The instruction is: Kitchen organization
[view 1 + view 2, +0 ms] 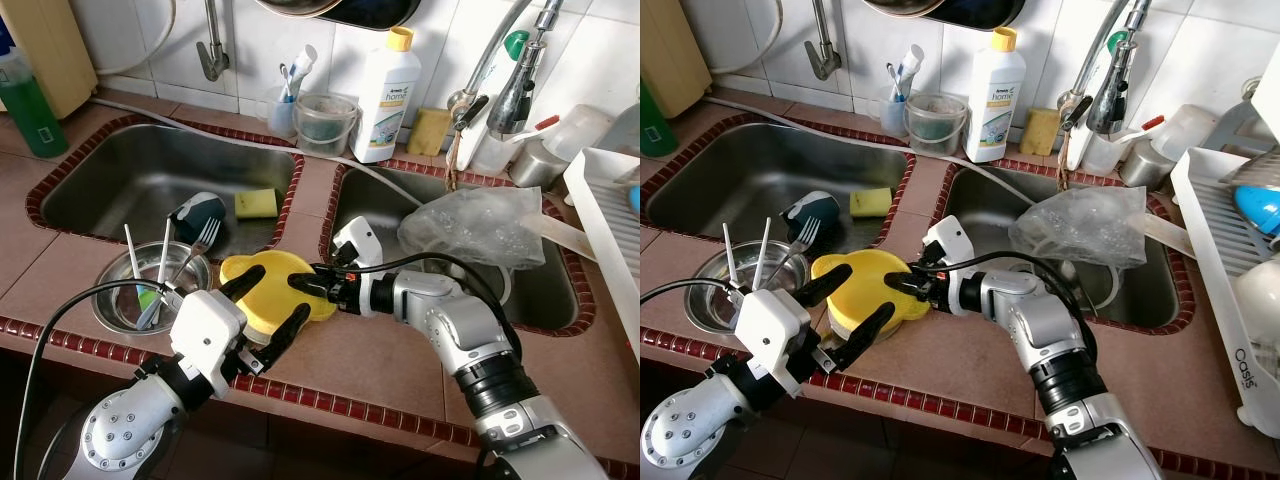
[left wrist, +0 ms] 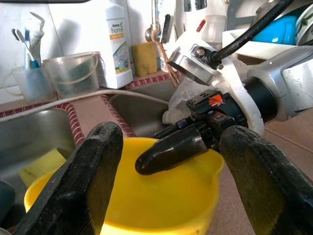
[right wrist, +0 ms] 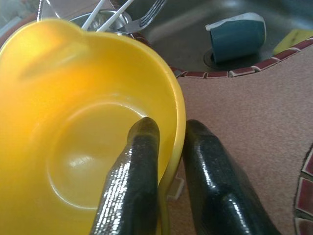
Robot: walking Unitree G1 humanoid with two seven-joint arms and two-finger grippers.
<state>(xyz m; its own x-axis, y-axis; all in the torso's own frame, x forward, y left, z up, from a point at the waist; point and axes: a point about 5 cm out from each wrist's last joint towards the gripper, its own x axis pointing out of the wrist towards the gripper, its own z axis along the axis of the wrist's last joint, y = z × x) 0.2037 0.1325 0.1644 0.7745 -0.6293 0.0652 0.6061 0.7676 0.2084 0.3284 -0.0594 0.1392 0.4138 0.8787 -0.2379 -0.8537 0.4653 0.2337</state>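
Right claw pinches the rim of the glossy yellow plastic bowl, one black finger inside the wall and the other outside, as I see most plainly in the right wrist view. That bowl sits on the speckled brown desk, on the strip between the two sinks near the front edge; it is round, smooth and empty, with a small pouring lip, and light glows through its thin wall. My left claw stands wide apart, one finger at each side of the bowl; I cannot tell whether they touch it. From the left wrist view I look between those rough, matte fingers straight at the right claw's tip on the rim.

Just beside the bowl, a shiny round steel bowl holds a metal fork and white-handled utensils. Behind it, in the left stainless steel sink with its red tile edging, lie a dark teal cup on its side and a yellow sponge. The right sink carries a crumpled clear plastic bag. Along the tiled wall stand a white detergent bottle with yellow cap and a small clear plastic bucket.
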